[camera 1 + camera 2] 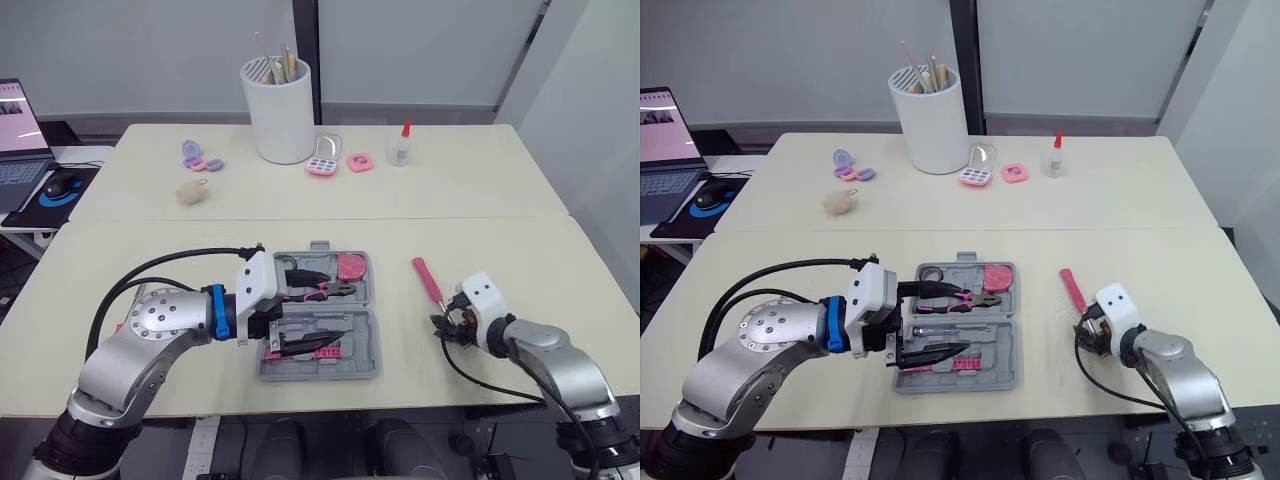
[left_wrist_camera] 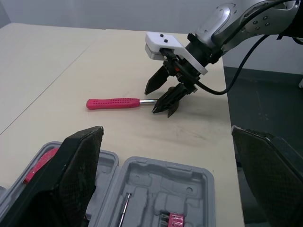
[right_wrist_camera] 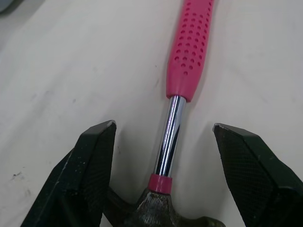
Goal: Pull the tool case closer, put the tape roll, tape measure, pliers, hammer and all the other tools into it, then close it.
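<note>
No readable text, brand or number is found on any item. The laptop screen (image 1: pixel 14 112) is lit, but nothing on it can be read.

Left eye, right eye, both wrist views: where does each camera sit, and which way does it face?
Left eye: head, looking forward-down at tool case; both arms show.
Right eye: beside it, same scene.
Left wrist: along open left claw, toward right claw and hammer.
Right wrist: along open right claw, straddling the hammer; both wrist views share it.

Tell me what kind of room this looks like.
Likely an office or lab workspace: pale tables pushed together, a laptop and mouse on a side desk, a white pot of pens or brushes.
</note>
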Controlling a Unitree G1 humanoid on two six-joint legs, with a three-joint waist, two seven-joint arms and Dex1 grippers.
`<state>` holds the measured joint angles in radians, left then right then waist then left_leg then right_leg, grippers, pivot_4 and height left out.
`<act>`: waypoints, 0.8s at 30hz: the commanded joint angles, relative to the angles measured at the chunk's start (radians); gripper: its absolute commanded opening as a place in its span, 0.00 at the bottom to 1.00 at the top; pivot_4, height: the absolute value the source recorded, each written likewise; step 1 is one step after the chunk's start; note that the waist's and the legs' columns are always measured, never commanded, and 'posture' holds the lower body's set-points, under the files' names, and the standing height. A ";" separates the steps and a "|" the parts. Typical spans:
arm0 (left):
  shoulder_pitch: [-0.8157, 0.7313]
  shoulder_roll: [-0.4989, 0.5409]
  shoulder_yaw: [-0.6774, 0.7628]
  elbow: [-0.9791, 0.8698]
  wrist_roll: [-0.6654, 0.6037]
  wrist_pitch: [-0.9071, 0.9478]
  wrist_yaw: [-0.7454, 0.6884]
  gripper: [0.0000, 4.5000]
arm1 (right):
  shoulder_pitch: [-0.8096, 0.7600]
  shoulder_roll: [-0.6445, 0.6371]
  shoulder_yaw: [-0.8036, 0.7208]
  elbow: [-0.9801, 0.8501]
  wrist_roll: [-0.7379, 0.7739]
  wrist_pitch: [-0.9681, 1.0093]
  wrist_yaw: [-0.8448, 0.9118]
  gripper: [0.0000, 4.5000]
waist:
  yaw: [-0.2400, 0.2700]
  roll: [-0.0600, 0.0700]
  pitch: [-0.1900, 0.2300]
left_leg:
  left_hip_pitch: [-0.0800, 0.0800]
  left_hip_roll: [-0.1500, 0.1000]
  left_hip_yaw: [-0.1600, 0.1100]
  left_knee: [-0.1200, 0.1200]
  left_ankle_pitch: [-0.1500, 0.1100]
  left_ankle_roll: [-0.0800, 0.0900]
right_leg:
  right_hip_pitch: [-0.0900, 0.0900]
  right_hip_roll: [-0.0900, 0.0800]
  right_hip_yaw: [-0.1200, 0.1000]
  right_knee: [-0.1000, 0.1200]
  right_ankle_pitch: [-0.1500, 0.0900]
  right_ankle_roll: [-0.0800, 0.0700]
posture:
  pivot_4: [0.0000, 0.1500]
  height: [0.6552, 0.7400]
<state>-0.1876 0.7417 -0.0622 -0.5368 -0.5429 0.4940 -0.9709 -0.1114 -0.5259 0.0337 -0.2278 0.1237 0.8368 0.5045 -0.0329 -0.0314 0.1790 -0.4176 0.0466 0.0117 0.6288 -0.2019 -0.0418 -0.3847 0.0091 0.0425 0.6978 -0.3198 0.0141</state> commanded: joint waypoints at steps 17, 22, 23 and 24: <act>0.051 0.004 0.065 -0.017 0.002 -0.060 0.011 1.00 | 0.039 -0.107 0.040 -0.033 -0.066 -0.202 0.043 0.05 | 0.001 0.000 0.000 | 0.000 0.000 0.000 0.000 0.000 0.000 | 0.000 0.000 0.000 0.000 0.000 0.000 | 1.00 1.00; 0.101 0.025 0.136 0.029 0.017 -0.166 -0.044 1.00 | -0.024 -0.191 0.098 -0.073 -0.094 -0.255 0.136 0.05 | -0.002 0.000 0.000 | 0.001 0.000 0.000 0.000 0.000 0.000 | 0.000 0.000 0.000 0.000 0.000 0.000 | 1.00 1.00; 0.113 0.033 0.162 0.043 0.007 -0.184 -0.062 1.00 | -0.048 -0.226 0.127 -0.089 -0.100 -0.262 0.188 0.05 | -0.001 0.000 0.000 | 0.001 0.000 0.000 0.000 0.000 0.000 | 0.000 0.000 0.000 0.000 0.000 0.000 | 1.00 1.00; 0.124 0.044 0.186 0.055 -0.001 -0.194 -0.081 1.00 | -0.074 -0.256 0.152 -0.105 -0.102 -0.261 0.233 0.05 | -0.001 0.000 0.000 | 0.001 0.000 0.000 0.000 0.000 0.000 | 0.000 0.000 0.000 0.000 0.000 0.000 | 1.00 1.00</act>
<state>-0.0682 0.7661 0.0702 -0.4811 -0.5280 0.3344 -1.0251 -0.1543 -0.7568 0.1758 -0.2632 0.0261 0.6047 0.6788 -0.0342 -0.0311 0.1792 -0.4169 0.0470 0.0118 0.6290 -0.2019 -0.0418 -0.3848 0.0087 0.0423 0.6980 -0.3198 0.0141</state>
